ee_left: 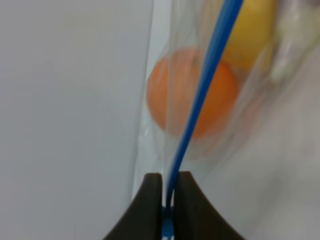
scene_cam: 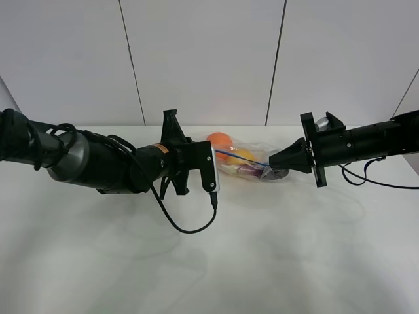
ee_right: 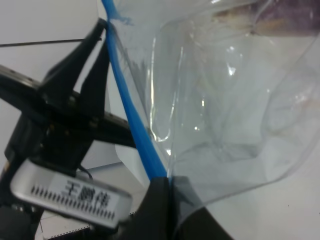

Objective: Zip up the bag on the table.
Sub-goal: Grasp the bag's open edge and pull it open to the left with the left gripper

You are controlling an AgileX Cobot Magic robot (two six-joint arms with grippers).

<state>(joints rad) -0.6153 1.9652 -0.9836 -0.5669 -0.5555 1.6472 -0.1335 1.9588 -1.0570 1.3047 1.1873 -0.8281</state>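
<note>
Left fingers (ee_left: 150,210) and right fingers (ee_right: 155,210) each clamp the bag's (scene_cam: 252,167) strip (ee_left: 205,85), stretched taut between them; how much is sealed is unclear.

The bag (scene_cam: 252,163) is lying on the desk (scene_cam: 262,261). The left hand (scene_cam: 215,154) is pinching the zip strip (scene_cam: 243,157) at the bag's left end, the right hand (scene_cam: 273,161) at its right end. A round fruit (scene_cam: 220,140) is sitting inside the bag's left end.
</note>
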